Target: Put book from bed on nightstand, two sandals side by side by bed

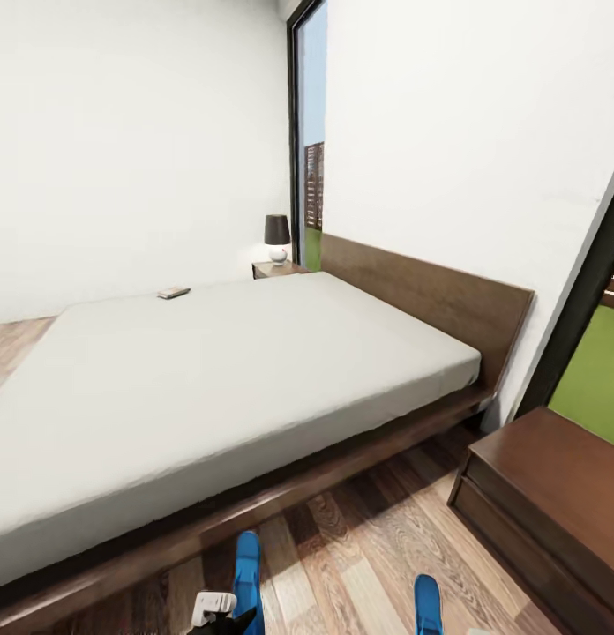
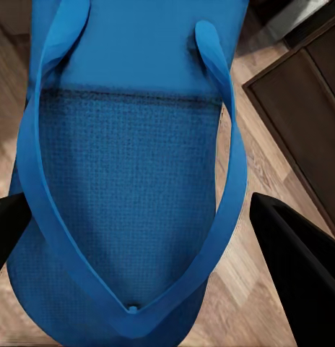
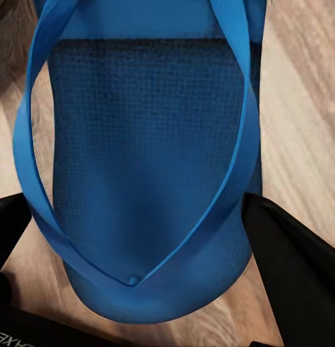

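Observation:
Two bright blue sandals with blue straps are held low over the wood floor beside the bed (image 1: pixel 254 370). My left gripper (image 2: pixel 135 217) is shut on one sandal (image 2: pixel 131 166), its black fingers (image 2: pixel 297 275) against the sole's edges; in the head view this sandal (image 1: pixel 247 569) sticks forward from the left gripper (image 1: pixel 220 613). My right gripper (image 3: pixel 138 210) is shut on the other sandal (image 3: pixel 146 159), which in the head view is the sandal (image 1: pixel 427 604) at the bottom edge. The book (image 1: pixel 173 292) lies at the mattress's far edge. One nightstand (image 1: pixel 554 494) stands at near right, another nightstand (image 1: pixel 273 269) beyond the bed.
A dark-shaded lamp (image 1: pixel 277 238) stands on the far nightstand. The dark headboard (image 1: pixel 430 295) runs along the white right wall. Tall windows (image 1: pixel 309 132) flank it. Plank floor (image 1: pixel 369 547) lies between the bed frame and the near nightstand.

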Robot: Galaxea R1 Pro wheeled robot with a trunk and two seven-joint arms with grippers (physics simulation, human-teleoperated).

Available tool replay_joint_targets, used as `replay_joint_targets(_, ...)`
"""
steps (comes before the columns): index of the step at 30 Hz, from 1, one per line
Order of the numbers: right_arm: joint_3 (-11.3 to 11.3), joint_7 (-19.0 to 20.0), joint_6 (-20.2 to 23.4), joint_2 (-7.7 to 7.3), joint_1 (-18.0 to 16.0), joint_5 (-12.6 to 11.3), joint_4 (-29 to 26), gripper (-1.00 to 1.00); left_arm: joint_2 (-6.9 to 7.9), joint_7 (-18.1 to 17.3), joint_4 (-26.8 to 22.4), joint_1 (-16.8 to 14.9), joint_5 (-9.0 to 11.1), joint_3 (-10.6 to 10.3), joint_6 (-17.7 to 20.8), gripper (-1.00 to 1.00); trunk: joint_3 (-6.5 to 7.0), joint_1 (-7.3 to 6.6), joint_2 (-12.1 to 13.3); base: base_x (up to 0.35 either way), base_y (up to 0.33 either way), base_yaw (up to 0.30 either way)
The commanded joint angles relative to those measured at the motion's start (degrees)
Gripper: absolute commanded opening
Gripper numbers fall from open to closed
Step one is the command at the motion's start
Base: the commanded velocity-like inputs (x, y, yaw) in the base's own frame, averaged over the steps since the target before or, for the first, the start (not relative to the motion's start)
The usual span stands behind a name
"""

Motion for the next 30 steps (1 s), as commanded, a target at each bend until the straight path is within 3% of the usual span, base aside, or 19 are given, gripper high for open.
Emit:
replay_joint_targets(1,-0.5,0.4,0.6,0.03,0.0,0.0,-0.1,-1.00,-0.02,-0.3,0.1,-0.1,0.0,0.2,-0.1,-1.00,-0.06,-0.01,0.0,0.000,0.000,0.291)
replay_joint_targets(30,-0.5,0.4,0.5,0.03,0.0,0.0,-0.1,-1.00,-0.03,-0.3,0.1,-0.1,0.0,0.2,-0.1,-1.00,-0.06,-0.01,0.0,0.000,0.000,0.291)
